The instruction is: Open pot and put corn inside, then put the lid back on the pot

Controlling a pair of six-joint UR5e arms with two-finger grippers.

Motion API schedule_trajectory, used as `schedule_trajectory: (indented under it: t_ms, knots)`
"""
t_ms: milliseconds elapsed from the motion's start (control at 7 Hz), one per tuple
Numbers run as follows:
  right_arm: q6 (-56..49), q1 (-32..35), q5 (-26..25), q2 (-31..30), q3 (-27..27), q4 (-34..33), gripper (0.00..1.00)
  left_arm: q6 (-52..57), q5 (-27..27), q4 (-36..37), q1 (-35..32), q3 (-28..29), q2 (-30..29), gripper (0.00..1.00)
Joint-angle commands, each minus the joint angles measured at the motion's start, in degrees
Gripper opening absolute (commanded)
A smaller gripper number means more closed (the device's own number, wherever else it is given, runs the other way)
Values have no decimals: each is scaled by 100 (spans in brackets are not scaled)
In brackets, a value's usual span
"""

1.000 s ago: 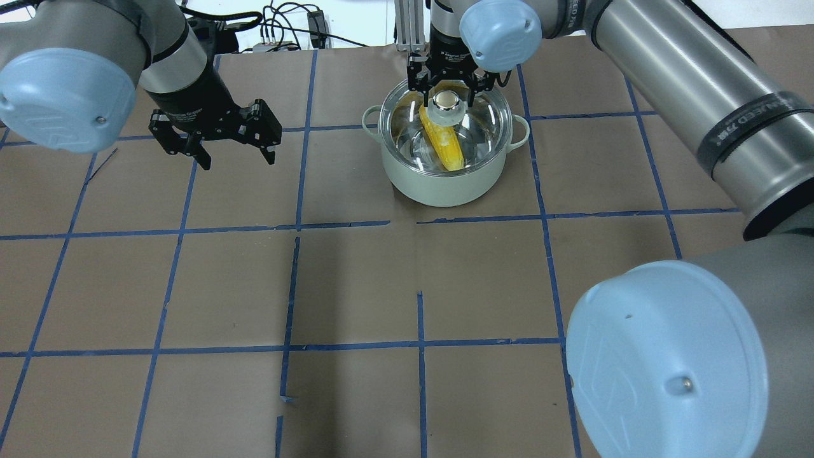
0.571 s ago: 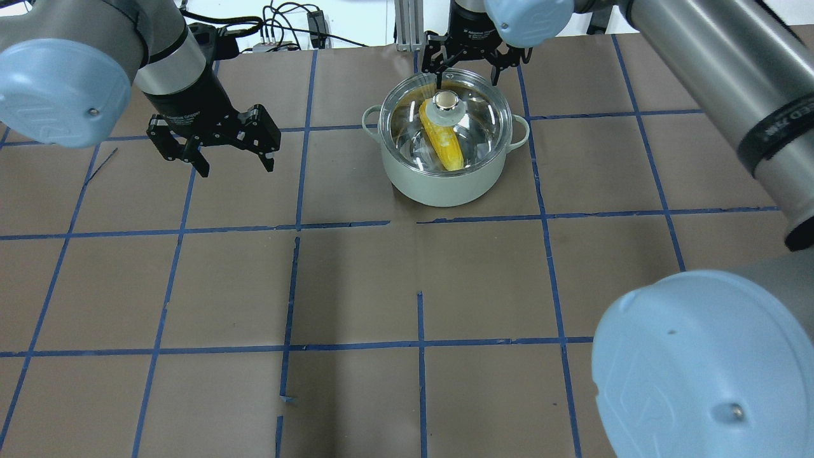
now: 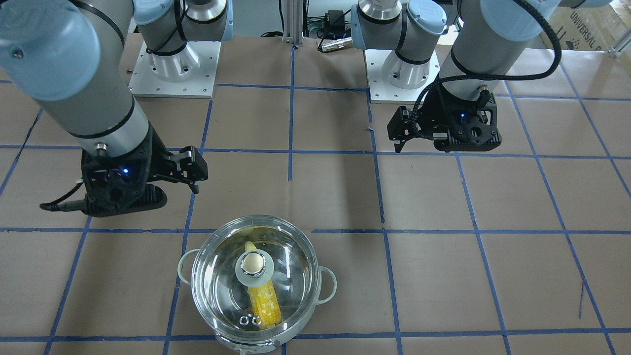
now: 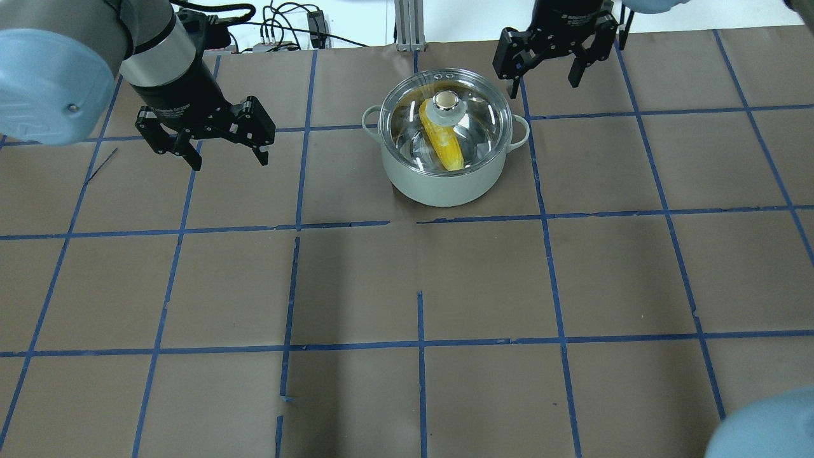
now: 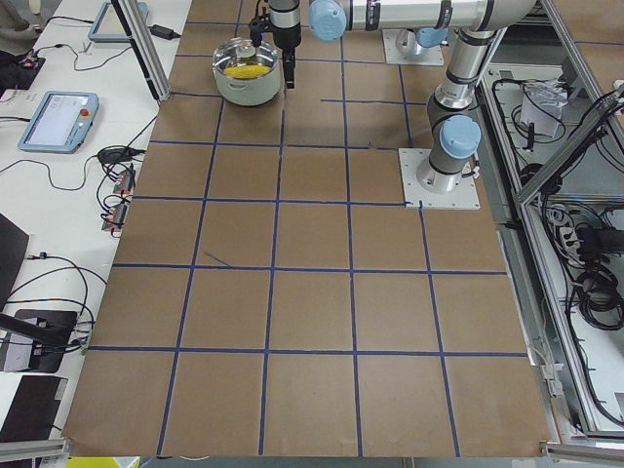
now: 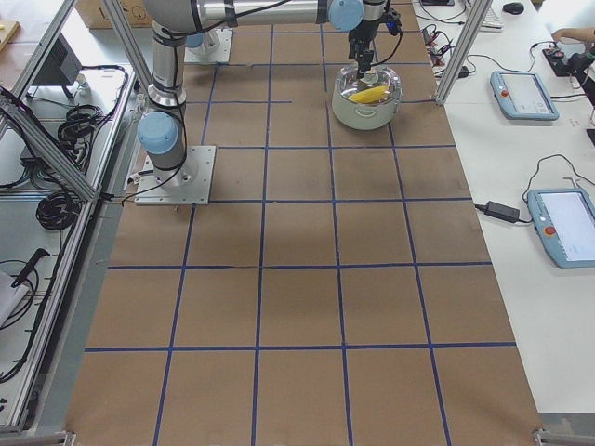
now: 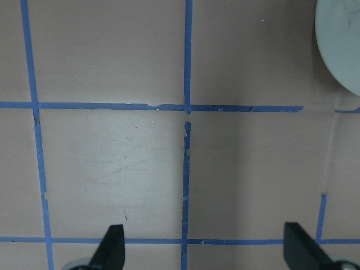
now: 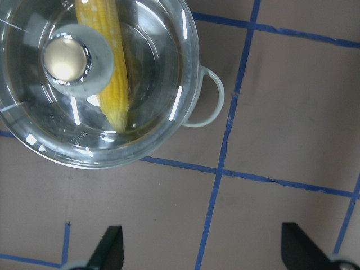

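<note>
The pot [image 4: 439, 187] stands at the back middle of the table, pale grey-green outside with two loop handles. The clear glass lid [image 4: 483, 121] sits on it, with its cream knob [image 4: 446, 100] on top. The yellow corn [image 4: 446, 147] lies inside and shows through the glass; it also shows in the right wrist view [image 8: 112, 79]. My right gripper [image 4: 542, 86] is open and empty, above and to the right of the pot, apart from the lid. My left gripper [image 4: 229, 159] is open and empty, well left of the pot.
Brown paper with a blue tape grid covers the table [image 4: 420, 280]. Cables and a metal post [image 4: 407, 25] lie past the far edge. The two arm bases [image 3: 172, 69] stand at the robot's side. The pot's edge shows in the left wrist view [image 7: 343, 45].
My right gripper let go of the lid's knob, rose and moved off to the right. The lid stays on the pot. My left gripper stayed about where it was.
</note>
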Motion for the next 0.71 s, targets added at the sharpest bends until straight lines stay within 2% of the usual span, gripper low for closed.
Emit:
schedule_trajectory:
  t_ms: [0, 571]
  knots:
    - [-240, -281, 9, -701, 713, -37, 100, -9, 2, 32, 8, 12, -45, 100]
    - [-188, -379, 105, -818, 708, -55, 100, -9, 2, 50, 8, 65, -72, 100]
